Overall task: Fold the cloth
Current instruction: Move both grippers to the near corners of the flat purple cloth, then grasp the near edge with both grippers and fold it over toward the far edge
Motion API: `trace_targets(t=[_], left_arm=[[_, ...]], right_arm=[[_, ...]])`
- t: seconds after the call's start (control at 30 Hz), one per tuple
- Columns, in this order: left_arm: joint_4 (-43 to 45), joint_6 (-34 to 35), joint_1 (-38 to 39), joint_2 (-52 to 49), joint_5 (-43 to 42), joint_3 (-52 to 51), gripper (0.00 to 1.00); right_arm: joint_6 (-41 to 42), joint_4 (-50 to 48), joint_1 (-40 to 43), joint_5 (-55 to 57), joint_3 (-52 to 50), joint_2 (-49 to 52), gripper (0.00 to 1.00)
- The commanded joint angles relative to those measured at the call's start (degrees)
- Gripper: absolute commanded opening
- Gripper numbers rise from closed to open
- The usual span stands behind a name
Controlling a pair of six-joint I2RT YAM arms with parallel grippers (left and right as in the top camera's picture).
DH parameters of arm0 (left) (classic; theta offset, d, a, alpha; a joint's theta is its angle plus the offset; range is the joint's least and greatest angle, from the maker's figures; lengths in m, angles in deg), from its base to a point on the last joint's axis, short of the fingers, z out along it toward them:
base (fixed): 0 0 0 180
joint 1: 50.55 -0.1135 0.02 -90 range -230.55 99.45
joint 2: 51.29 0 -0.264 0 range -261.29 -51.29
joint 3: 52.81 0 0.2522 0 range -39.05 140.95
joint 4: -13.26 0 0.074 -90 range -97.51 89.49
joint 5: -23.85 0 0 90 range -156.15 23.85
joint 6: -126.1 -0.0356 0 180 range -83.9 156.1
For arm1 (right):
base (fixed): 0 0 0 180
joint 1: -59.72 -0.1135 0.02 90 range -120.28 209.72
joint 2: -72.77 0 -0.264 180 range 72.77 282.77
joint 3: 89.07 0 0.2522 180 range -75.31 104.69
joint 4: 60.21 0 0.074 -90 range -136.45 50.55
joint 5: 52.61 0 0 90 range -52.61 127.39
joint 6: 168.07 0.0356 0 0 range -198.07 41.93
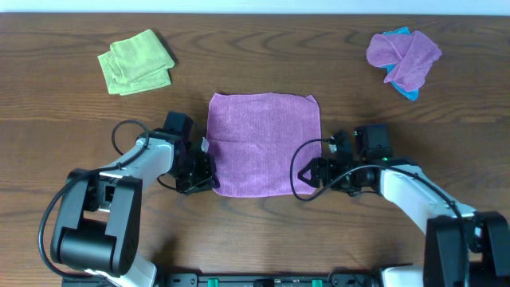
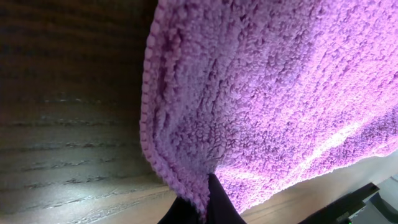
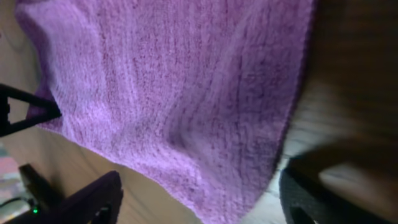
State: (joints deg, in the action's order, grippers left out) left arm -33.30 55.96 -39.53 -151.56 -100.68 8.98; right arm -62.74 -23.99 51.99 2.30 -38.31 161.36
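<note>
**Item 1. Cloth** [image 1: 264,143]: lilac-purple, fuzzy, roughly square. It is laid flat and unfolded at the middle of the wooden tabletop [image 1: 263,231], between the two arms. A faint crease is seen running across it.

**Item 2. Left gripper** [image 1: 207,173]: placed at the near-left corner of the cloth. In the left wrist view the hemmed corner is seen pinched between the closed dark fingers [image 2: 217,208], with the edge of the cloth lifted slightly off the wood.

**Item 3. Right gripper** [image 1: 307,182]: placed at the near-right corner of the cloth. In the right wrist view its fingers [image 3: 93,199] are held wide apart, with the corner of the cloth lying between them. Nothing is gripped.

**Item 4. Lime-green cloth** [image 1: 136,61]: loosely folded, at the far left of the tabletop, well apart from the lilac cloth.

**Item 5. Second purple cloth** [image 1: 402,52]: crumpled, at the far right, lying on top of a bright-blue cloth [image 1: 408,92], of which only the edges are seen.
</note>
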Motion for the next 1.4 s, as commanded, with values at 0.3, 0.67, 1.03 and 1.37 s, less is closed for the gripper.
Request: trace_targets(t=[0.3, 0.67, 1.03, 1.37], left_arm=[[0.5, 0.92, -0.2, -0.09, -1.55, -1.03, 0.06], [0.9, 3.76, -0.2, 5.62, -2.91, 3.34, 0.06], [8.85, 12.33, -0.17, 8.52, -0.07, 7.98, 0.06], [22.4, 19.54, -0.11, 6.25, 6.67, 7.98, 0.06]], right_arm=[[2.19, -0.85, -1.73, 5.25, -0.11, -5.35, 0.01], [1.79, -1.66, -1.73, 8.76, -0.11, -13.57, 0.01], [3.32, -10.75, -1.73, 16.63, -0.11, -12.98, 0.01], [1.97, -16.33, -1.7, 19.96, 5.14, -3.72, 0.01]])
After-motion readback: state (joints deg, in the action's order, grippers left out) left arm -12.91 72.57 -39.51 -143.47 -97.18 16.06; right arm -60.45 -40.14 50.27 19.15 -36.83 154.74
